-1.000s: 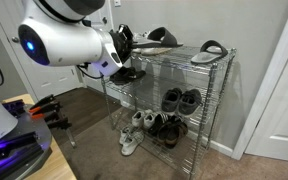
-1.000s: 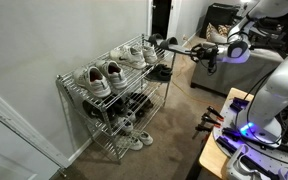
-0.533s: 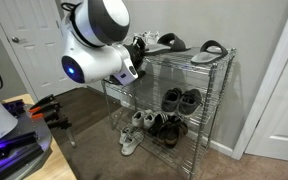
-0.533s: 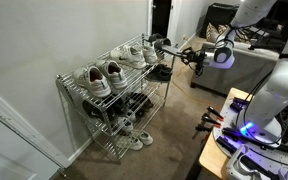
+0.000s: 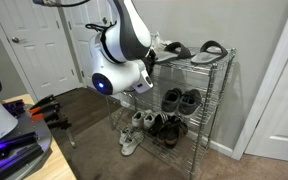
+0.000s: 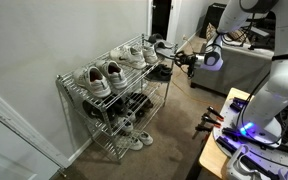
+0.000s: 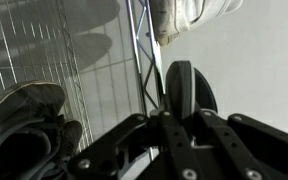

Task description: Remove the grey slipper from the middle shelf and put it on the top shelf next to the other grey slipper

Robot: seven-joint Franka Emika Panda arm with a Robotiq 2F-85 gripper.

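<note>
in the wrist view the claw (image 7: pixel 181 124) is clenched on the grey slipper (image 7: pixel 184 86). the slipper stands edge-on between the two fingers (image 7: pixel 144 135), its dark rounded end pointing away from the camera. it is held at the top tier, on it or just over it, just beside the long chrome edge of a shelf of the rack. beyond that edge lies a wire grid tier (image 7: pixel 69 60); which tier it is cannot be told. a dark shoe (image 7: pixel 24 120) lies at the lower edge of this view, and a white shoe (image 7: pixel 189 14) shows at the upper edge, above the slipper.

in an exterior view the claw (image 6: pixel 174 58) reaches in at the far end of the rack, at the height of its uppermost tier. in the other exterior view the arm (image 5: pixel 119 60) hides most of the claw, but not its load. there the other grey slipper (image 5: pixel 210 49) lies on the top shelf (image 5: pixel 189 63) at the end far from the arm, well apart from the claw. dark lace-up shoes (image 5: pixel 180 100) sit on a lower tier, with white sneakers (image 5: pixel 134 130) lower again.
</note>
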